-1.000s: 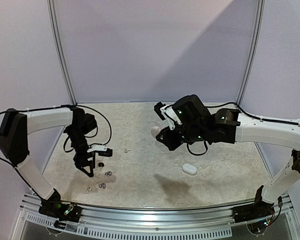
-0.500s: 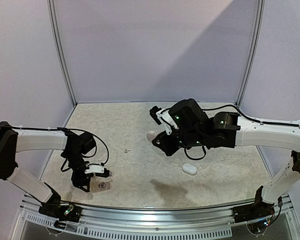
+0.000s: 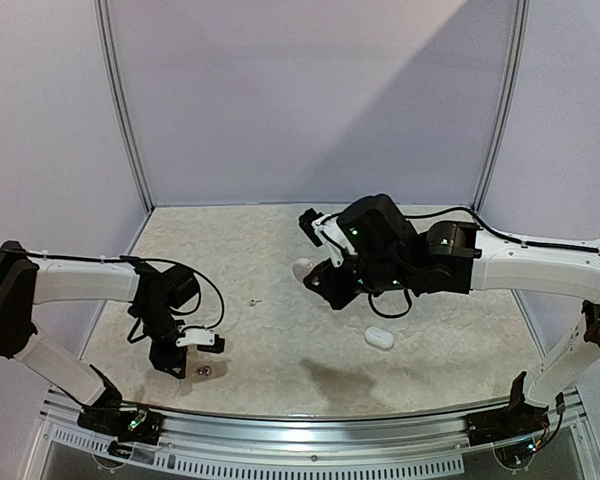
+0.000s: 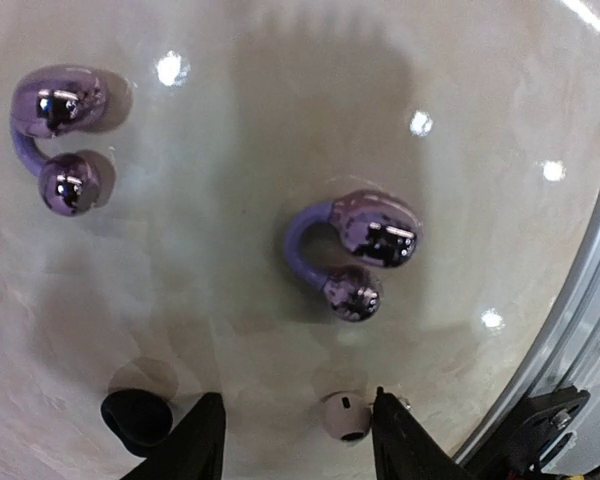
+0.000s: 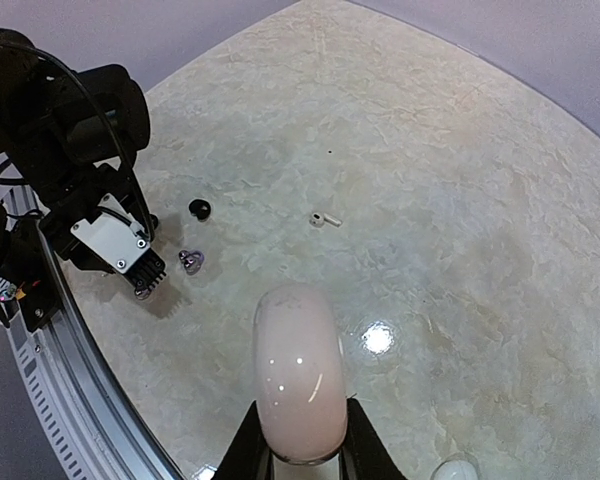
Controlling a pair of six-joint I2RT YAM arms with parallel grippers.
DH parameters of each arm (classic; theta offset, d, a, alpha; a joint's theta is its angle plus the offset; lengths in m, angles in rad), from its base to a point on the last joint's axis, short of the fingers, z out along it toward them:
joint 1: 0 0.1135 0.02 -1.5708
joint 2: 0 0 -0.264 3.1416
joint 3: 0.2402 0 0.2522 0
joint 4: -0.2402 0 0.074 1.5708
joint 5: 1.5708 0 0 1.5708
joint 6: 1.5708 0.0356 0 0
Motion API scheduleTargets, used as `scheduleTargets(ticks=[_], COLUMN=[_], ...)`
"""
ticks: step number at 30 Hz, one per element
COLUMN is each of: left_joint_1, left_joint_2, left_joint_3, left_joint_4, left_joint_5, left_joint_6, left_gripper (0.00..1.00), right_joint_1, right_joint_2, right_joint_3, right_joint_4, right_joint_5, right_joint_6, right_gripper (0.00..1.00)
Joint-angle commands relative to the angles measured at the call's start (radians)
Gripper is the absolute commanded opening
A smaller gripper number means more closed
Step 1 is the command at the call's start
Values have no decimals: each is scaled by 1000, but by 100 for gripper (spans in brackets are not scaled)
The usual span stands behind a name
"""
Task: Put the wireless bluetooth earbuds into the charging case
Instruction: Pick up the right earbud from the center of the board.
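Two clip earbuds, lavender and mirror-bright, lie on the counter [image 4: 230, 120] below the left wrist camera. We see the nearer clip earbud [image 4: 355, 250] just ahead of the left pincer [image 4: 298, 400], and the farther clip earbud [image 4: 55, 140] well off to one side of it. The pincer is released: its fingers [image 4: 202, 440] stand apart and grip nothing. Between them, close to the finger on the side of the metal rail [image 4: 580, 300], a small pale bud [image 4: 342, 415] rests on the counter; we cannot tell whether that finger touches it. A black bud [image 4: 135, 415] lies just beside the other finger, on its outer side. From above, we find the left arm [image 3: 80, 285] folded low over the near left corner of the counter, pincer pointing down.

The right pincer [image 5: 300, 430] is clenched on a pale pink charging case [image 5: 298, 370], an oval shell gripped at its lower end and held up off the counter toward the middle. A white charging case [image 3: 379, 338] lies on the counter near the right arm [image 3: 540, 265], apart from the held one. Between the two arms, out on open counter, we spot a tiny white stem earbud [image 5: 325, 218] lying alone, well away from both cases.
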Motion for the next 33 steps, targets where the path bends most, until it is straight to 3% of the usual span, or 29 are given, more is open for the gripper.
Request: scheduleTargets(ticks=[1, 13, 20, 30, 33], left_joint_1=[-32, -32, 30, 44, 46], left_joint_2=[46, 105, 5, 3, 10], left_joint_3=[9, 68, 107, 53, 57], left_joint_4=[-2, -98, -198, -169, -175], left_joint_5=[17, 17, 127, 84, 77], left_joint_6=[6, 66, 411, 810, 861], left_gripper=[48, 40, 58, 58, 58], right_joint_1=[6, 6, 5, 6, 5], right_joint_2=[9, -3, 1, 8, 10], right_joint_3=[25, 30, 39, 47, 48], right_joint_4=[-19, -27, -33, -42, -40], right_joint_5=[13, 24, 25, 14, 11], right_joint_6=[-4, -17, -29, -30, -30], right_gripper=[0, 0, 0, 0, 0])
